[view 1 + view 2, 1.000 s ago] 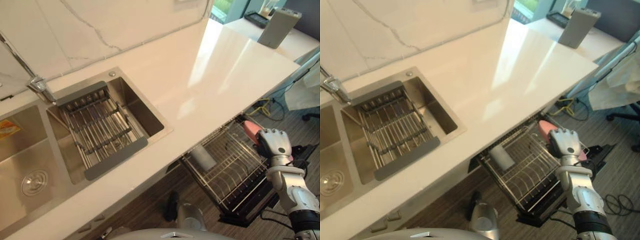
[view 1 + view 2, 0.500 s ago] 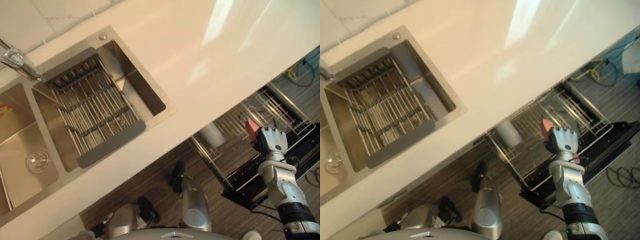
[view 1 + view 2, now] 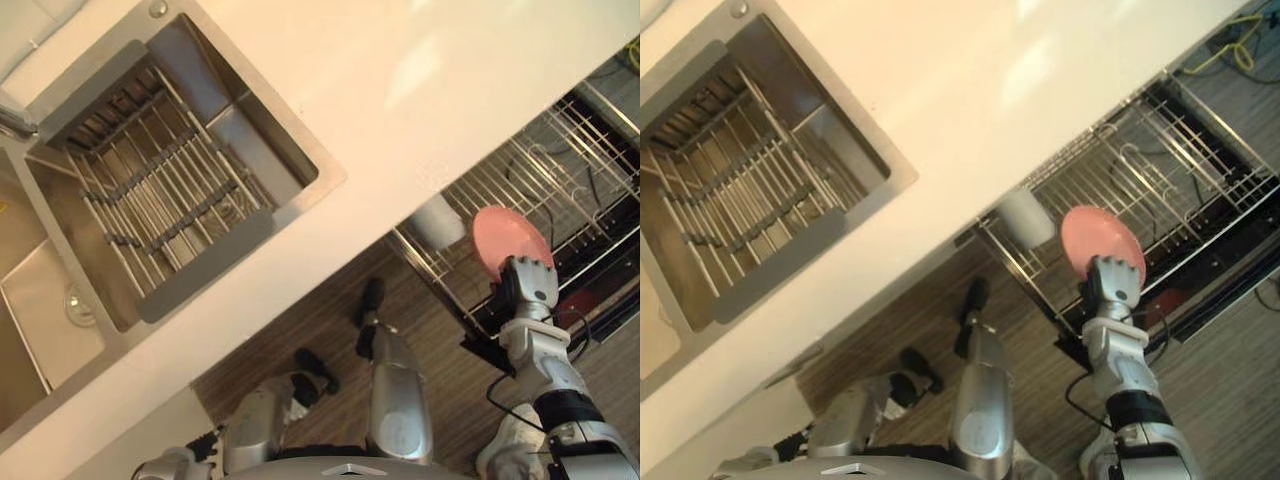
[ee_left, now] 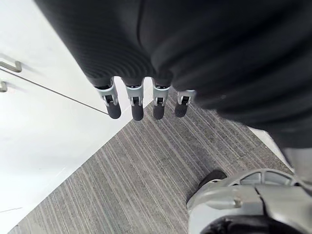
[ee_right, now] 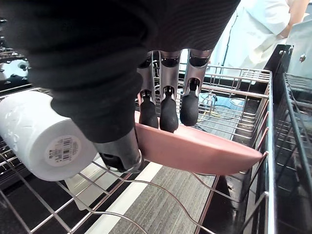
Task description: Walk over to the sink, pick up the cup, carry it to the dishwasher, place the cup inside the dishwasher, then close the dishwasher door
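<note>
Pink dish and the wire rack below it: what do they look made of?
Pink dish, pinched in the right hand: opaque, even pink with a soft sheen and thin rim; plastic or glazed ceramic, the look leaves it open. Wire rack: thin bright silver rods, likely bare or plated steel.

One pink dish and one white cup are at a single dishwasher rack. Two sink basins are set in one counter, with one drain rack inside.
</note>
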